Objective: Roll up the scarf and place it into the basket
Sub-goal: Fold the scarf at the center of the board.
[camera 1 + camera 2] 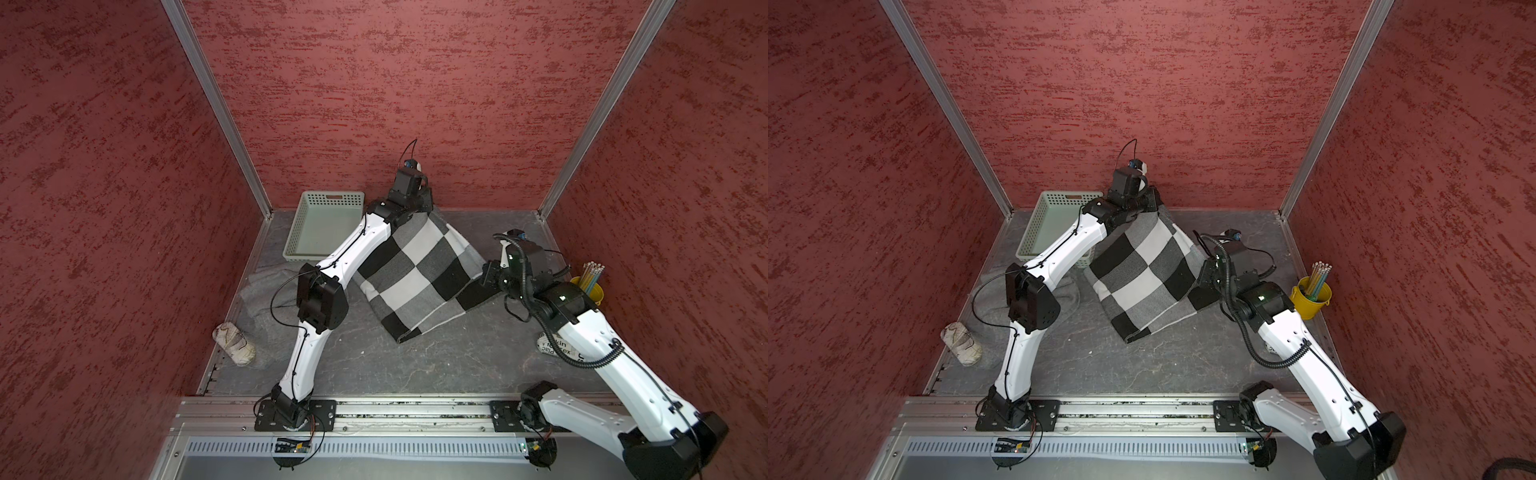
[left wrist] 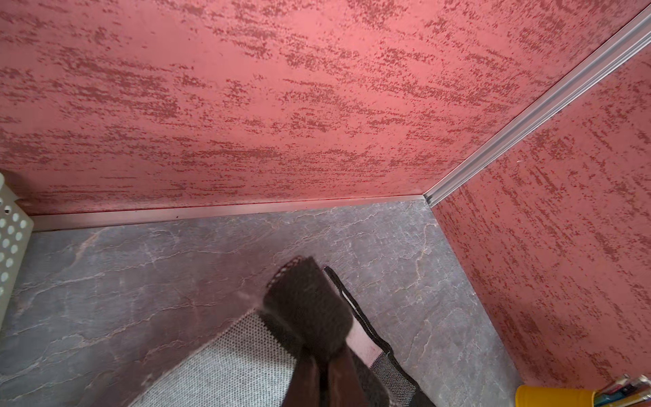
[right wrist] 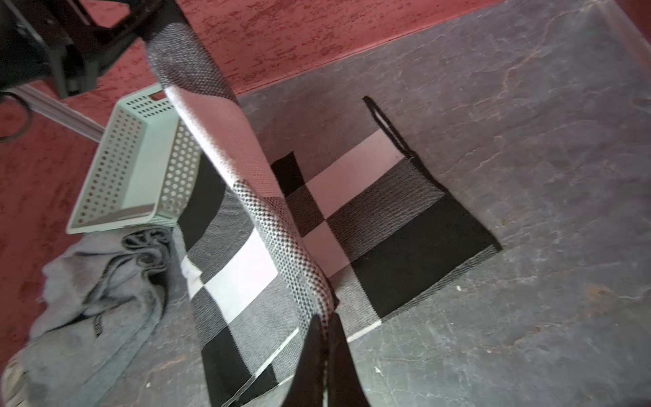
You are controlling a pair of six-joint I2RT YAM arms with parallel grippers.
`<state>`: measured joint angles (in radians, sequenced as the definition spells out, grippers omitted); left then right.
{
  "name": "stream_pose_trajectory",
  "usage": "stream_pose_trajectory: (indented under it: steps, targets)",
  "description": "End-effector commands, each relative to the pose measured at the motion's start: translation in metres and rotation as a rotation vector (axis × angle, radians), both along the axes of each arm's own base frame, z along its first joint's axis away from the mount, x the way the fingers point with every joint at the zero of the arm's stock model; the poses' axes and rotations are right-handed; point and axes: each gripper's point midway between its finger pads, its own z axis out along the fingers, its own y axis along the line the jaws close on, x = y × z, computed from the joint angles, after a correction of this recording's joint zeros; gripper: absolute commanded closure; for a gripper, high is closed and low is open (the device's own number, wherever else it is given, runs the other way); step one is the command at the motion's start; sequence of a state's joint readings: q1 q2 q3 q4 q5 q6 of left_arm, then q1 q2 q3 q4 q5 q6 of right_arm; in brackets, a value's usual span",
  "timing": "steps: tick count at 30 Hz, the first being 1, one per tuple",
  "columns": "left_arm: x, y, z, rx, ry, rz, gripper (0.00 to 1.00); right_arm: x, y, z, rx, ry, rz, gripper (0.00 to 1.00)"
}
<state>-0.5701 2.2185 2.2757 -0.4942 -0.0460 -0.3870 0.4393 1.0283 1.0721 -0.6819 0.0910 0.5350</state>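
The scarf [image 1: 419, 274] [image 1: 1142, 274] is checked in black, grey and white. One edge is lifted and stretched between my two grippers, and the rest drapes down onto the grey table. My left gripper [image 1: 429, 209] [image 2: 322, 366] is shut on a dark corner of the scarf [image 2: 239, 356] near the back wall. My right gripper [image 1: 484, 272] [image 3: 326, 317] is shut on the other end of that raised edge of the scarf [image 3: 387, 218]. The pale mint-green basket [image 1: 328, 194] [image 1: 1054, 220] [image 3: 141, 165] stands empty at the back left, beside the left gripper.
A yellow bucket of pencils [image 1: 588, 286] [image 1: 1310, 297] stands by the right wall. A crumpled grey cloth [image 1: 266, 286] [image 3: 88, 299] lies in front of the basket. A pale rolled bundle [image 1: 235, 343] lies at the left wall. Red walls enclose three sides.
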Motion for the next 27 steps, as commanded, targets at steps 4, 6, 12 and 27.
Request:
stream_pose_trajectory:
  steps: [4,6,12,27]
  targets:
    - [-0.019,0.04,0.059,-0.065,-0.068,0.006,1.0,-0.023,0.049,0.044,0.221,-0.045,0.2,1.0]
    - [-0.037,0.06,0.079,-0.047,-0.1,0.024,1.0,-0.033,0.07,0.062,0.249,-0.072,0.27,1.0]
    - [-0.106,0.138,0.125,-0.037,-0.19,0.125,1.0,-0.077,0.153,0.107,0.289,-0.135,0.506,1.0]
    - [-0.239,0.301,0.118,-0.074,-0.242,0.427,1.0,-0.187,0.334,0.138,0.368,-0.069,1.037,1.0]
